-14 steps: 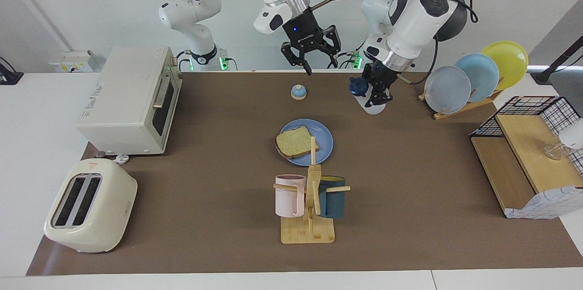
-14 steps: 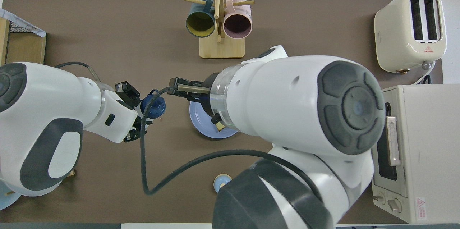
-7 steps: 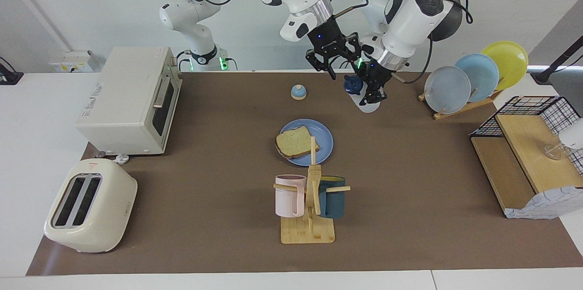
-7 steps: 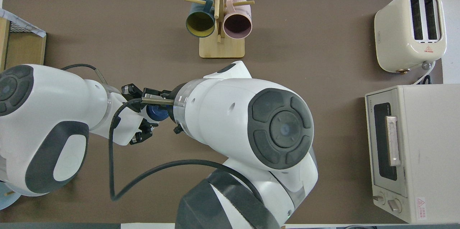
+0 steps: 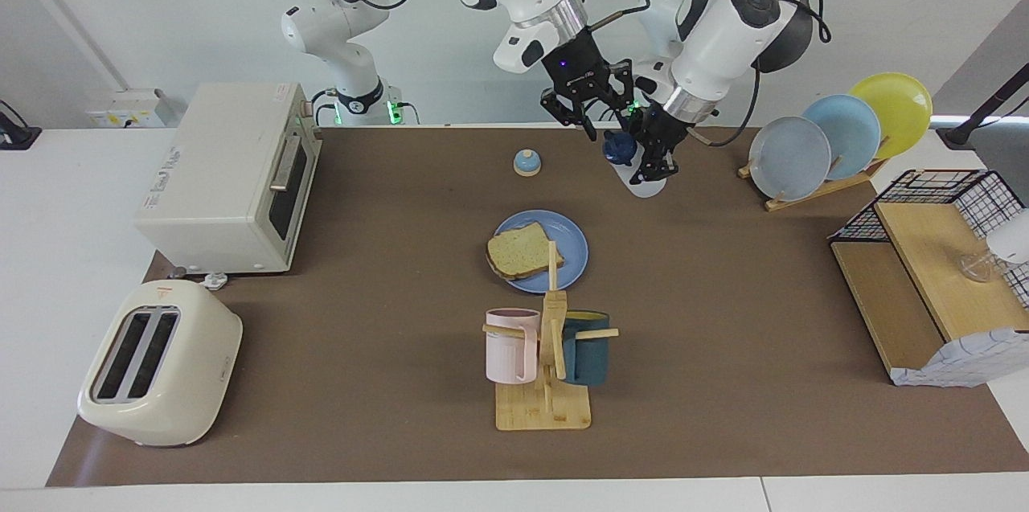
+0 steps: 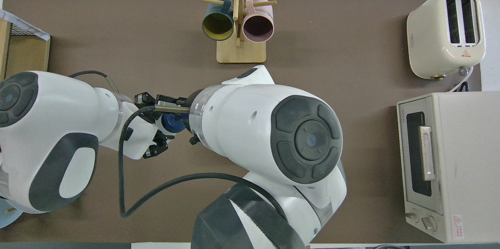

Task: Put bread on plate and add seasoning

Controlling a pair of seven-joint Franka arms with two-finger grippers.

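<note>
Seasoning (image 5: 635, 166) tilts, cap toward right hand (image 5: 599, 126), clamped in left hand (image 5: 655, 162); right hand's opening unclear.

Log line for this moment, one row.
bread: on plate | left hand: shut on seasoning, held off table | right hand: at its cap

light: bright, even | shadows: soft, faint | focus: sharp | glare: none
</note>
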